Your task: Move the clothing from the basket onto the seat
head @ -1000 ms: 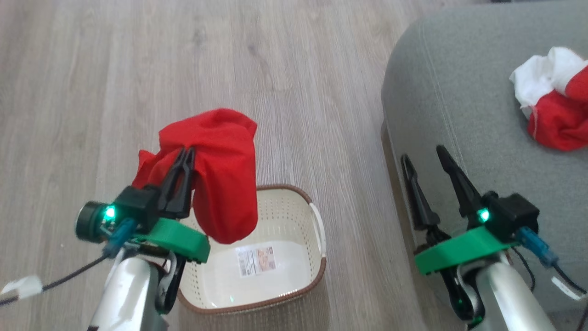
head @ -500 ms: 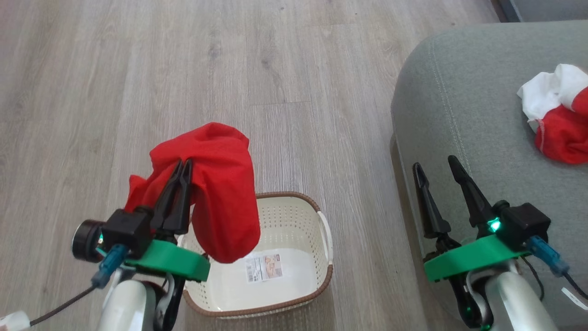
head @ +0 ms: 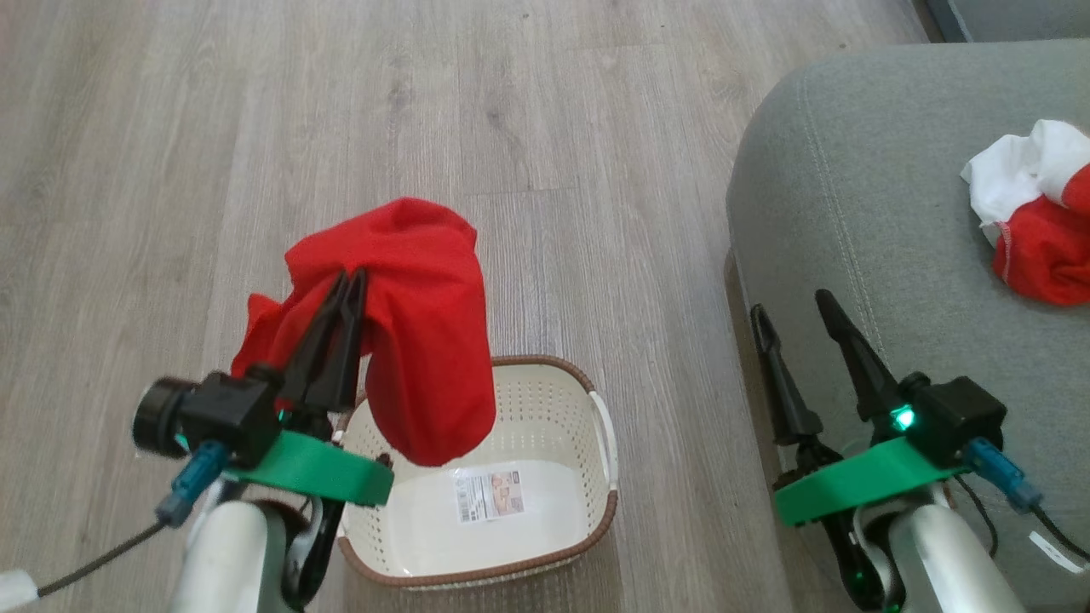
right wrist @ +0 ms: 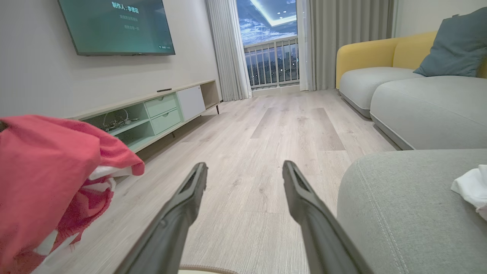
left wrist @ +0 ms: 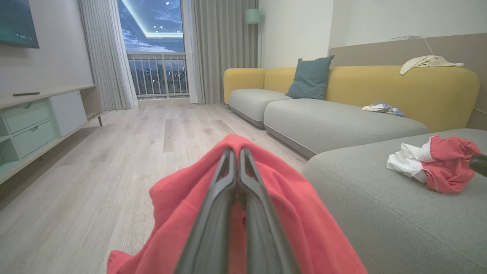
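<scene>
Red fabric catches the eye first: a red garment (head: 426,340) hangs from the left gripper (head: 351,281). Its fingers are pressed together on a fold near the top, so the cloth drapes down both sides of them and a long lobe dangles above the basket (head: 610,502). That basket sits on the wooden floor (head: 255,128) and looks emptied, with nothing in it but the label (head: 490,495) on its bottom. Off to the robot's right is the seat (head: 851,213), where a second garment (head: 1043,255), red and white, lies crumpled well back from the edge. The right gripper (head: 790,303) hovers over the seat's near corner, fingers spread and holding nothing. To my mind the carry across is where this could go wrong. The pinch takes only a fold, so a quick swing could let the slack cloth slide out and drop onto the floor in the gap between basket and seat. The low lobe could also snag the basket's rim or handle if the arm goes sideways before it rises, dragging the light basket along. The right gripper stands between the load and the seat, so the cloth might catch on those spread fingers. A release too near the rounded corner could let the garment slip off.
</scene>
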Controlling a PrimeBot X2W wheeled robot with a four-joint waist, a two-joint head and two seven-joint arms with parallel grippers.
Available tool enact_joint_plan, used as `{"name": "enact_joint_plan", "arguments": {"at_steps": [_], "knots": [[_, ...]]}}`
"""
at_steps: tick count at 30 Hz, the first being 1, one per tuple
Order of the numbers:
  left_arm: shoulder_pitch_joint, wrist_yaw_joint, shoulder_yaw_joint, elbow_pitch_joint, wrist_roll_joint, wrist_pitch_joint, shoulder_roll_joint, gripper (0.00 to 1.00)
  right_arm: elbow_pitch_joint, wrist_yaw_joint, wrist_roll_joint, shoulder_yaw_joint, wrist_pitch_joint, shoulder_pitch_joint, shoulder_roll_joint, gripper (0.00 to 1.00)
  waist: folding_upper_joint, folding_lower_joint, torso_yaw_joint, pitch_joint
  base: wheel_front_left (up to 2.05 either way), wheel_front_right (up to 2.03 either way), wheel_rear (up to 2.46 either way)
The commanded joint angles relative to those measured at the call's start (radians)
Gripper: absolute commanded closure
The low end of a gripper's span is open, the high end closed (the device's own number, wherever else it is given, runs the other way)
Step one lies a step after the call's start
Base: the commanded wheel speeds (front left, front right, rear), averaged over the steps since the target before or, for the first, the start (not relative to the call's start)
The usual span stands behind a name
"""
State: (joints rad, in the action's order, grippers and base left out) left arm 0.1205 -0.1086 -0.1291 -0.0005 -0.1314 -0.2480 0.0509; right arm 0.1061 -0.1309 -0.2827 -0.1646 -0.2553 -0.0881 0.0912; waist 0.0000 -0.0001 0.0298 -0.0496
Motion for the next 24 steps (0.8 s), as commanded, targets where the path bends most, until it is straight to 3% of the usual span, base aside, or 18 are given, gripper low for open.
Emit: {"name": "enact_joint_plan", "arguments": {"at_steps": [1,8,24], "knots": [[0.076,-0.008,0.029,-0.055,0.013,-0.014,-0.001,1.0,-0.044,0.0,-0.001,-0.039,-0.006,-0.032,0.014,0.0,0.0,0.0001,0.002,-0.001,0.0,0.0,0.0],[0.111,-0.021,-0.023,-0.079,0.02,-0.014,0.02,1.0,-0.072,0.0,-0.007,-0.153,-0.006,-0.057,0.061,0.0,0.0,0.0001,0.012,-0.004,0.0,0.0,0.0],[0.178,-0.022,-0.303,-0.106,0.018,-0.014,0.158,1.0,-0.075,0.0,-0.019,-0.458,-0.006,-0.19,0.201,0.0,0.0,0.0001,0.013,-0.005,0.0,0.0,0.0]]}}
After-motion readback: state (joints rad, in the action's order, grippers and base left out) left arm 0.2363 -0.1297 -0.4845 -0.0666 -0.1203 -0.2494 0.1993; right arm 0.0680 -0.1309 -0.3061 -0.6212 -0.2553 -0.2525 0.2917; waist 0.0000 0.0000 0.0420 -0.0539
